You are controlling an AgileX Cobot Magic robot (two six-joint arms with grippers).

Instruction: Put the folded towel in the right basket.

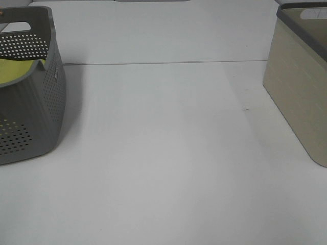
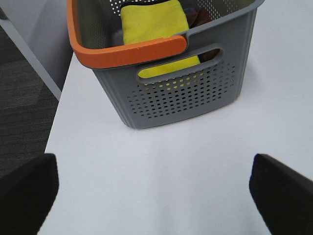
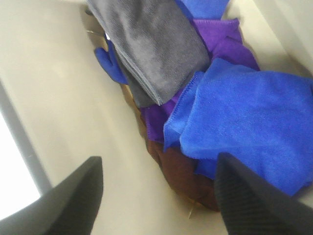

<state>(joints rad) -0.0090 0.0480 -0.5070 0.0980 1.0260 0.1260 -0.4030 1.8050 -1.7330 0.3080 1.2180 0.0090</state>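
Right pincer (image 3: 159,196) spread above folded towel (image 3: 249,129) in right basket (image 3: 54,88), among grey cloth (image 3: 151,44), purple cloth (image 3: 222,41).

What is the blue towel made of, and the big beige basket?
The blue towel looks like soft, fuzzy microfibre cloth: matte nap, stitched edge, floppy folds. The beige basket looks like hard plastic: smooth solid walls with faint ribbing, dull sheen, a dark grey rim.
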